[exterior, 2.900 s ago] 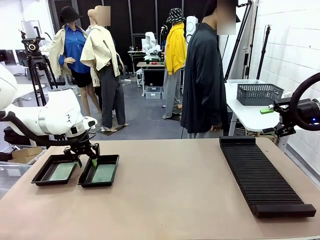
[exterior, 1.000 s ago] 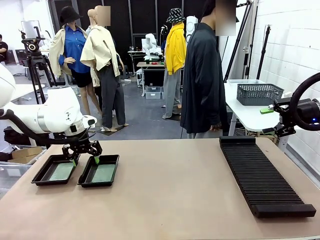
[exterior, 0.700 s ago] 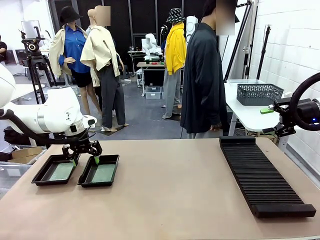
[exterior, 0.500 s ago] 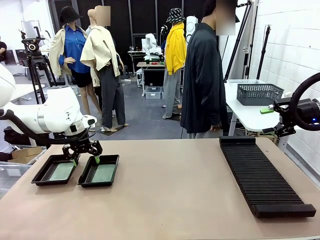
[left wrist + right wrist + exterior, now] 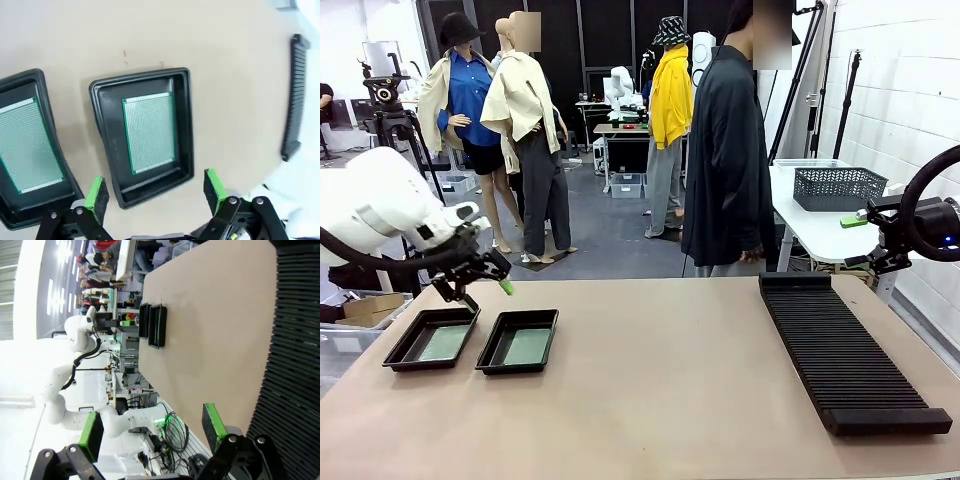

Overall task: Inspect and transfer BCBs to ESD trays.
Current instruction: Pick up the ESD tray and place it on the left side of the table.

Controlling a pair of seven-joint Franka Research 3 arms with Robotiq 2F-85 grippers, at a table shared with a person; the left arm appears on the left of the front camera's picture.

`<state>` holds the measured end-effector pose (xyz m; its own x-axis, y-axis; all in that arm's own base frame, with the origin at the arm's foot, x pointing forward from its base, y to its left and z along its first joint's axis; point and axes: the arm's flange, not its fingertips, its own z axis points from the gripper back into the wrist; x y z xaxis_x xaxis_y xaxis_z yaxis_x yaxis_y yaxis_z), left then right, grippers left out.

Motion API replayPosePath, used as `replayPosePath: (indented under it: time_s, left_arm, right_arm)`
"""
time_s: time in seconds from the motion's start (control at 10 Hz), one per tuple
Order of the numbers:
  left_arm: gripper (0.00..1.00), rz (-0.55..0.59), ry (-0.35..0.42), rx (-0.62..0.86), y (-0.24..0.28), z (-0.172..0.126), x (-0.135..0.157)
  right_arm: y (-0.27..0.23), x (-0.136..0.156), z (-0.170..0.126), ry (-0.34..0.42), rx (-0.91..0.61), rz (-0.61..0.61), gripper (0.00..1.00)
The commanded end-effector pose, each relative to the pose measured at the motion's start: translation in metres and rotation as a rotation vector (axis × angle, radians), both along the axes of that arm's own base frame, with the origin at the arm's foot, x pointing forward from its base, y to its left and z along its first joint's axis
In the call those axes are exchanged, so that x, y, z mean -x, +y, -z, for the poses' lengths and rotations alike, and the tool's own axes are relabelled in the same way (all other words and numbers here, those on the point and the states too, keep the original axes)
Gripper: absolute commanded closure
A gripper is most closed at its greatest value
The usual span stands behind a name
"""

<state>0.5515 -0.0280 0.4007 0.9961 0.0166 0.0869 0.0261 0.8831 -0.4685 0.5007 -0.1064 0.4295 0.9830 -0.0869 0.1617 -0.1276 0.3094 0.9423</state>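
Two black ESD trays sit side by side at the table's left, the left one [image 5: 418, 366] and the right one [image 5: 508, 370]. Each holds one green BCB, lying flat: one [image 5: 445, 343] in the left tray, one [image 5: 527, 346] in the right. My left gripper [image 5: 486, 291] hangs open and empty above the trays' far edge. In the left wrist view its gripper [image 5: 156, 189] looks down on the right tray [image 5: 189, 105] with its BCB [image 5: 150, 132] and the left tray [image 5: 52, 135] with its BCB [image 5: 27, 145]. My right gripper [image 5: 150, 432] is open and empty beyond the table's right side.
A long black ribbed rack [image 5: 845, 350] lies along the table's right side. My right arm [image 5: 925, 225] is held off the right edge. A person in dark clothes [image 5: 725, 160] stands at the far side. A mesh basket [image 5: 838, 187] sits on a white side table.
My left arm has risen and pulled back to the left, lifting its open gripper away from the trays. The BCBs, trays and right arm have not moved.
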Motion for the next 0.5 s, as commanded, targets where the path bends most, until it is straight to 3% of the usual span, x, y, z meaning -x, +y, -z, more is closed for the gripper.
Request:
replayPosePath:
  time_s: [0.0,0.4]
  left_arm:
    - [0.00,0.000,-0.018,0.139,0.037,-0.016,0.013]
    - [0.00,0.053,-0.012,0.420,0.102,-0.037,0.029]
  right_arm:
    - [0.001,0.000,-0.001,0.002,0.009,0.001,0.00]
    - [0.001,0.000,-0.001,0.002,0.009,0.001,0.00]
